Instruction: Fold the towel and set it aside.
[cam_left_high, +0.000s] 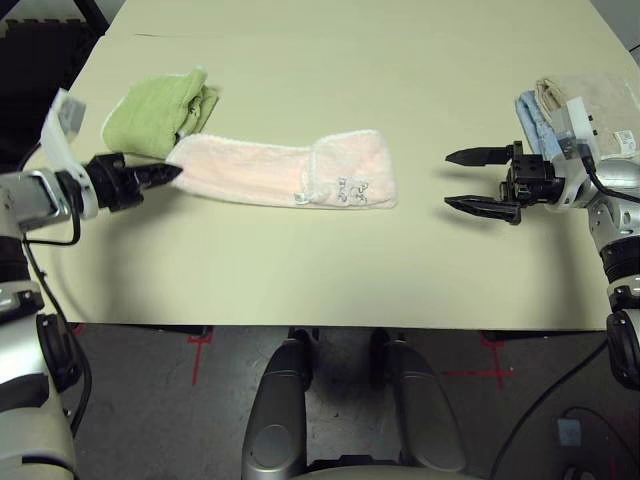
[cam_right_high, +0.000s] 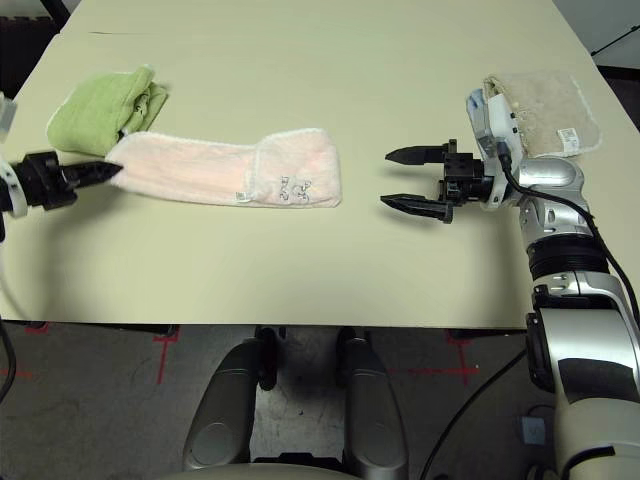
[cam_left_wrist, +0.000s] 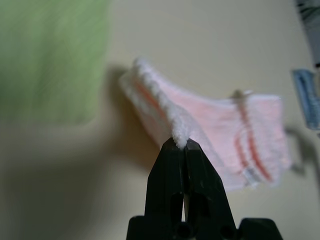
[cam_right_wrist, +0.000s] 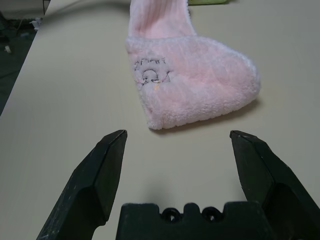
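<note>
pale pink, soft and already doubled into a long band, the towel lies across the middle of the table, its long axis running side to side between the two arms. the left gripper has its fingers pinched together on the towel's scalloped left end, and that end looks raised a little off the surface. the right gripper hangs level off the towel's rounded right end, pointing straight at it along the long axis, fingers spread wide with nothing between them and a stretch of bare table in the gap.

so the left arm has the cloth and the right arm is near but apart from it. my guess is that the next move turns on that line: either the held end is carried across toward the motif end to halve the band, or the right side closes in to take its own end.

the light green towel sits just behind the pinched end, nearly touching, so there is little room that way. the blue and beige towels lie behind the right arm. the near half of the table gives open room.
</note>
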